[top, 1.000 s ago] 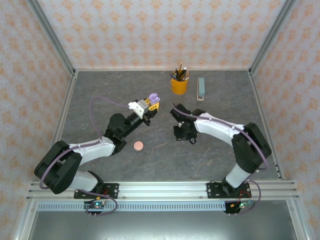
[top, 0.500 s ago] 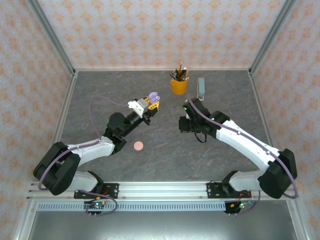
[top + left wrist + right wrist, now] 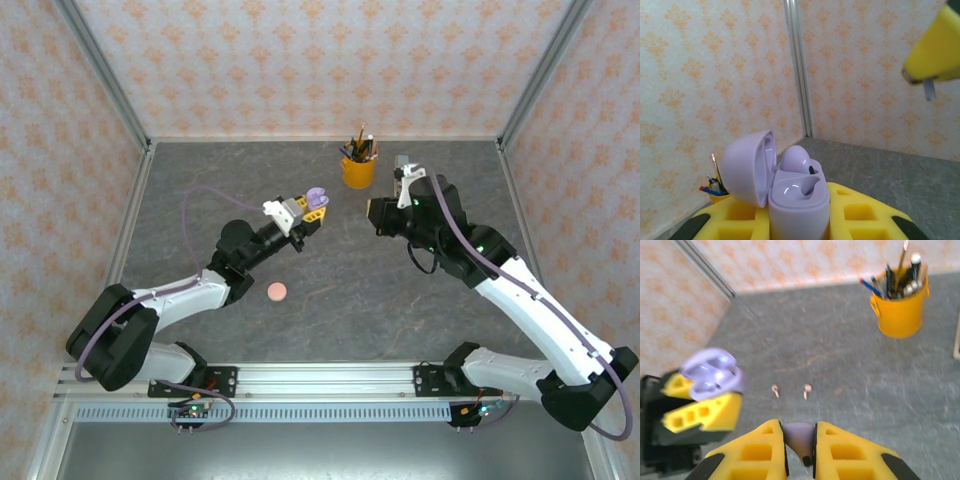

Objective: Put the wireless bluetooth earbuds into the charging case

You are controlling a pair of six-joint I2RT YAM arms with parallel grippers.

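Now, L gripper point(image 3: 308, 207): jaws almost fully closed, clamped on the base of a small, rounded, glossy plastic lilac charging case point(image 3: 316, 196). I hold it raised off the table, just left of centre in top view. In L wrist view the case point(image 3: 800, 200) sits upright btwn my yellow blocky fingers point(image 3: 735, 225), lower centre of frame, lid hinged open to the left. A seated lilac earbud point(image 3: 799, 161) w/ a dark spot fills the far socket. Near socket is bare and shiny.

R gripper point(image 3: 376, 216): jaws at a narrow gap, pinching a tiny stemmed lilac plastic bud. In R wrist view the held lilac earbud point(image 3: 799, 436) is wedged btwn my two yellow fingers point(image 3: 760, 455), bottom centre of frame, dark tip toward bottom edge. In top view R gripper is right of centre, facing L gripper across a gap, not touching. In L wrist view R's yellow finger point(image 3: 937, 50) shows in the upper right corner, a small pale stem poking out below it.

Table: two tiny stemmed pale pink earbuds point(image 3: 775, 390) lie side by side, apart, on the grey stone-pattern table top point(image 3: 330, 320), mid-frame in R wrist view; second pink bud point(image 3: 807, 389) is right of the first. Flat round pink disc case point(image 3: 277, 291) lies on the table, lower left of centre in top view, beside L forearm. Yellow cup of pens and pencils point(image 3: 358, 168) stands upper centre, near the back wall.
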